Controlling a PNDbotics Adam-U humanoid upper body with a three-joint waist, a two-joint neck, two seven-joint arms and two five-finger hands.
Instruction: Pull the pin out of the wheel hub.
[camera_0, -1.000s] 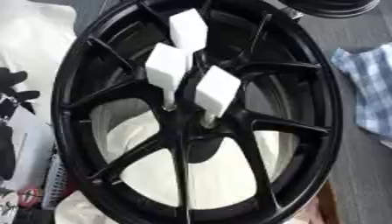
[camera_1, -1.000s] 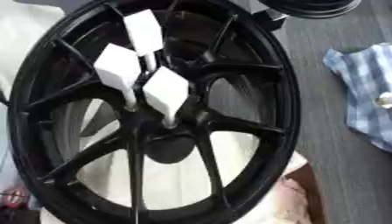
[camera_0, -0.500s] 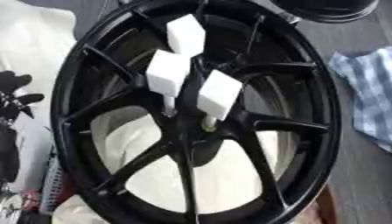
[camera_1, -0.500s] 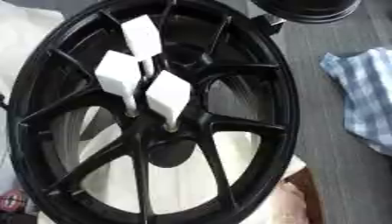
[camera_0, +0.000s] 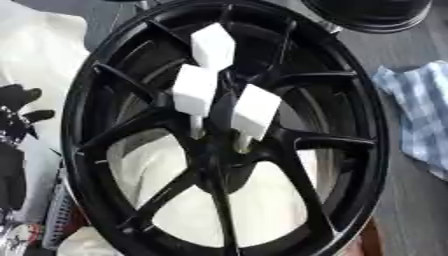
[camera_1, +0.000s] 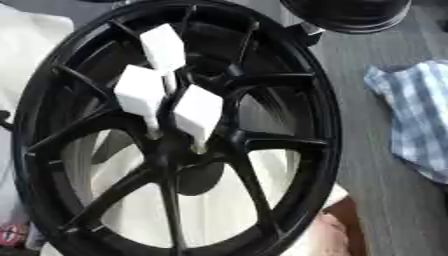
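- Though cut off by the picture's left edge, showed as a black left hand (camera_0: 17, 107) lying on a white sheet (camera_0: 39, 55); could not be told whether open or closed, and held nothing visible.
- Lay just to the right of that hand: a large black wheel hub (camera_0: 214, 157), tilted, with its spokes running out from the middle to the rim, apart from the hand.
- Stood three white pins in the hub's middle, further right of the hand: upper pin (camera_0: 213, 46), left pin (camera_0: 194, 90), right pin (camera_0: 256, 112).
- Had blocky white heads on thin stems; the left and right pins' stems reached down into the dark centre, while the upper pin's stem showed between the other heads.
- Stayed clear of the hand, all three pins, none touched by it.
- Rested well to the right of the hand, beyond the hub's far rim: a blue checked cloth (camera_1: 416, 115) on the grey table (camera_1: 376, 195).
- Sat beyond the hub, at the top right: part of a second dark rim (camera_0: 367, 12).
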